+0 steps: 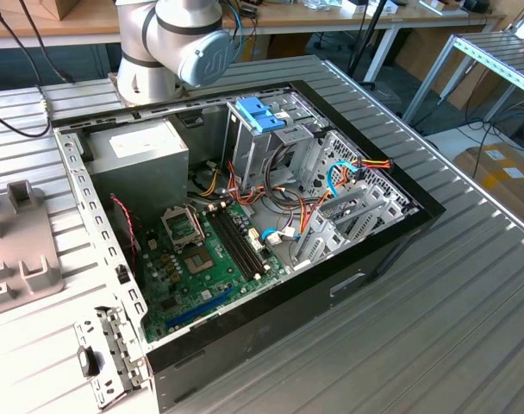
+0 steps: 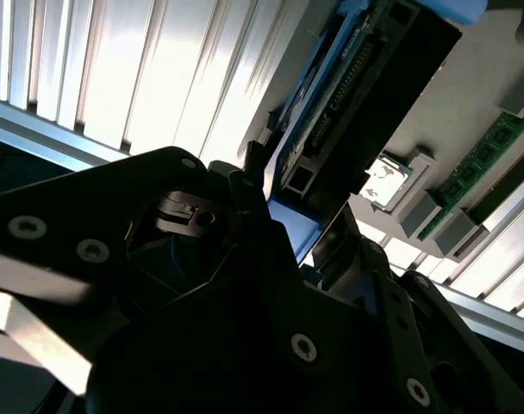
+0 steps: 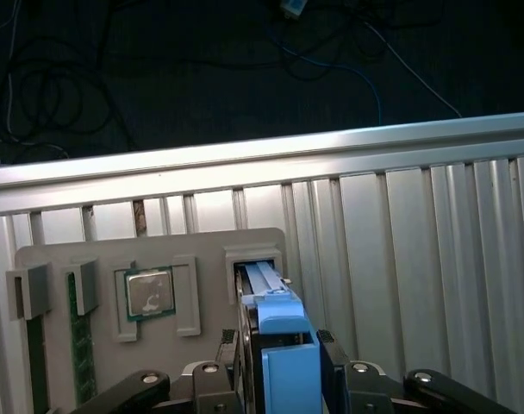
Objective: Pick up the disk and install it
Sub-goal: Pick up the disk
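Note:
The disk, a dark drive with bright blue rails, stands on edge in a slot of a grey holder plate. In the first wrist view my gripper straddles it, with black fingers on both of its sides, not yet shut on it. The second wrist view shows the disk's dark connector edge and a blue rail running out from between the black gripper parts. In the exterior view the arm's base stands behind the open computer case.
A processor chip and a green memory stick sit in the same holder plate. Inside the case are a green mainboard, a grey power supply box, a drive cage with a light-blue clip and loose cables. The ribbed metal table surrounds it.

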`<state>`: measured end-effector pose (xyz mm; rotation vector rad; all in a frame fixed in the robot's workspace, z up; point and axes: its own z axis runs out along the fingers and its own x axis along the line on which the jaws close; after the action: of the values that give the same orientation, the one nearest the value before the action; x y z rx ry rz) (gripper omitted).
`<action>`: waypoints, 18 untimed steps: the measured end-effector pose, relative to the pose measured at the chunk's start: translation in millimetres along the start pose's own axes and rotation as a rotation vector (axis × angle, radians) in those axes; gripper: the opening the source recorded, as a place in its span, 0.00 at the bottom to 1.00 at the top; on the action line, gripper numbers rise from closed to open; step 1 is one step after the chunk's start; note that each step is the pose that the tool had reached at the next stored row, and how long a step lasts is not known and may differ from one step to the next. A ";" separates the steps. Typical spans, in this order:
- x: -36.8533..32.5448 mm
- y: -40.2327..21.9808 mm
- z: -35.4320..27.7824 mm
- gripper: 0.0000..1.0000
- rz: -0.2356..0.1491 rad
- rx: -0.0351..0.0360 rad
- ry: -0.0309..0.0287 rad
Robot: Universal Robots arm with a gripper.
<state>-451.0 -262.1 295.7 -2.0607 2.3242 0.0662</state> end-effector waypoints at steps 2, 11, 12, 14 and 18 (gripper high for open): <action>-0.1 0.1 0.1 0.48 0.000 0.0000 0.0000; 0.0 0.1 0.2 0.37 0.000 0.0000 0.0000; 0.0 0.0 0.2 0.37 0.000 0.0001 0.0000; 0.0 0.0 0.2 0.37 0.000 0.0000 0.0000; 0.0 0.1 0.4 0.37 0.000 0.0001 0.0000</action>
<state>-451.0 -262.1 295.4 -2.0605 2.3243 0.0661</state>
